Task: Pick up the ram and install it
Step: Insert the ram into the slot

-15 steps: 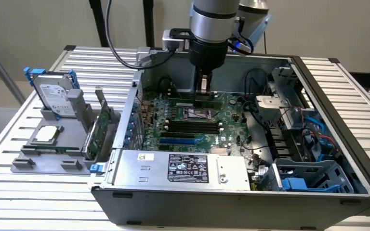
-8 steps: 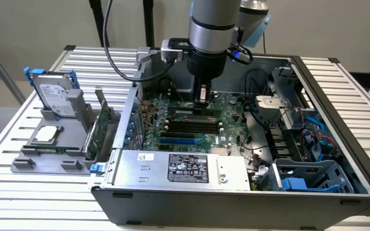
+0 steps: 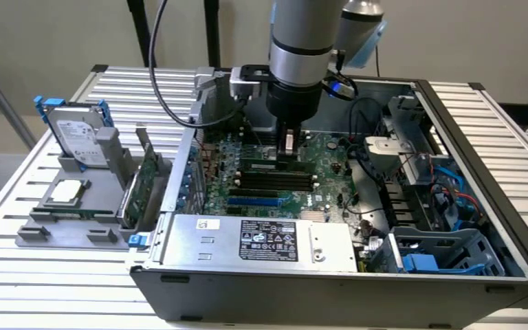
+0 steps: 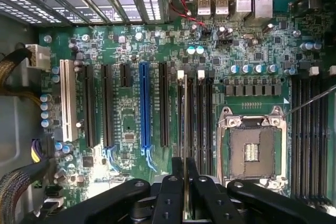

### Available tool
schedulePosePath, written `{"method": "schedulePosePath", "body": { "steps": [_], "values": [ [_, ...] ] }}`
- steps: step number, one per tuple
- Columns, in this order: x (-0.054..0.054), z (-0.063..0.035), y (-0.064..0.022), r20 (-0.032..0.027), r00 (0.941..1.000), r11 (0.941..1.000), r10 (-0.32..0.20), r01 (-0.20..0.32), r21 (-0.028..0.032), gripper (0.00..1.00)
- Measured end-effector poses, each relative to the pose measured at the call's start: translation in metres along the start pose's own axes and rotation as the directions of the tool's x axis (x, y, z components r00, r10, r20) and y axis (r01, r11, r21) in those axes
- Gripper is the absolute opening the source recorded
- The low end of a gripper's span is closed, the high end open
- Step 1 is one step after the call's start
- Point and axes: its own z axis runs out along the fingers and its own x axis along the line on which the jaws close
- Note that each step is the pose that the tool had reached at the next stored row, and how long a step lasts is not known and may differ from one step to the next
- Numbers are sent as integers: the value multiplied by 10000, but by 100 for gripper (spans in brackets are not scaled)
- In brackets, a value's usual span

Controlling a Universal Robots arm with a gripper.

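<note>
While jaws clamp ram (image 4: 185, 129) edge-on over black slots (image 4: 195, 119), blue slot (image 4: 145, 106), CPU socket (image 4: 252, 149) flank.

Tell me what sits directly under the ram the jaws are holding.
Under the ram, held edge-on by the gripper, lie black memory slots on the motherboard. The slot beneath its lower edge is covered by the ram itself.

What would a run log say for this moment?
pincer: shut on ram | ram: edge-on over motherboard slots | place: inside open computer case
</note>
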Motion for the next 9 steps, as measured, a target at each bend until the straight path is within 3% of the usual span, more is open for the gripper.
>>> {"method": "schedulePosePath", "body": {
  "steps": [9],
  "values": [
    [-2,163,-9,1,10000,10000,0,0,1,0]
  ]
}}
